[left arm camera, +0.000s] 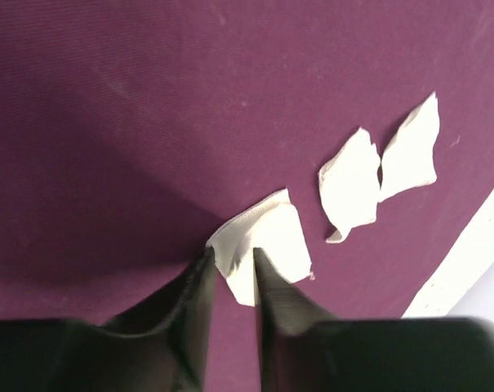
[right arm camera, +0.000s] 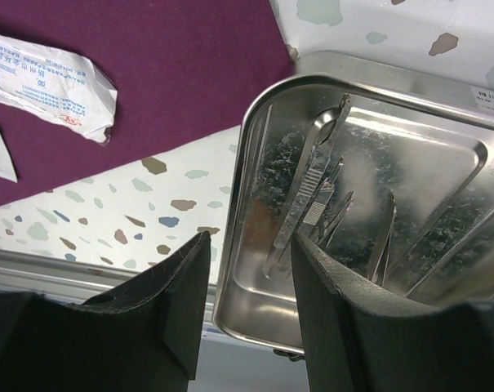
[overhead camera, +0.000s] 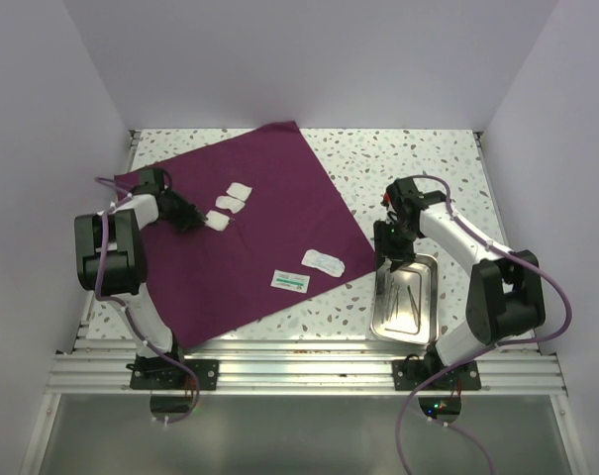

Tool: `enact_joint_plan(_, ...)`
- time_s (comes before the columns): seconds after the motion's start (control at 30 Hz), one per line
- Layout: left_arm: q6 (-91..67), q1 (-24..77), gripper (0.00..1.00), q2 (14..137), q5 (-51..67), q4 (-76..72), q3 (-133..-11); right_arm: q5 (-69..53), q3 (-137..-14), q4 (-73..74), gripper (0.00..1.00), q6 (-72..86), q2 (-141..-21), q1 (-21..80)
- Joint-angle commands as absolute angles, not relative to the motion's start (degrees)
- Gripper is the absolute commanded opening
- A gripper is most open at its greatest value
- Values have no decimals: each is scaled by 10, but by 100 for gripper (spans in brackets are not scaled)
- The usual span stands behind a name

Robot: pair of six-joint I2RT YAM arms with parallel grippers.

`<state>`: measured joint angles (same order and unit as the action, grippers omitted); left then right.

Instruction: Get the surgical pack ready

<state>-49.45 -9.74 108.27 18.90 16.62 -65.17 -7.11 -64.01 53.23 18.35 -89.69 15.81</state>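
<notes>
The dark purple cloth lies spread flat on the table. Three white gauze pads rest on its left part; the nearest pad lies flat with one edge between the tips of my left gripper. Those jaws stand slightly apart, so this gripper is open just above the cloth. Two more pads sit beyond it. The steel tray holds thin metal instruments and stands off the cloth to the right. My right gripper is open and straddles the tray's left rim, without pinching it.
Two small packets lie on the cloth's near right part. The tray sits on speckled tabletop close to the front rail. Pale grey walls close in the table on three sides.
</notes>
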Motion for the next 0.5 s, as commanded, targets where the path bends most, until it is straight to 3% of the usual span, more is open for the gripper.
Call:
enact_joint_plan(0.0,-454,-103,32,1060,158,194,-679,-82,-653,526,48,178,-901,160)
enact_joint_plan(0.2,-406,-101,47,1045,128,233,-686,-82,-656,528,48,178,-904,159)
enact_joint_plan(0.47,-365,-96,47,1083,158,206,-700,-83,-647,525,48,178,-906,160)
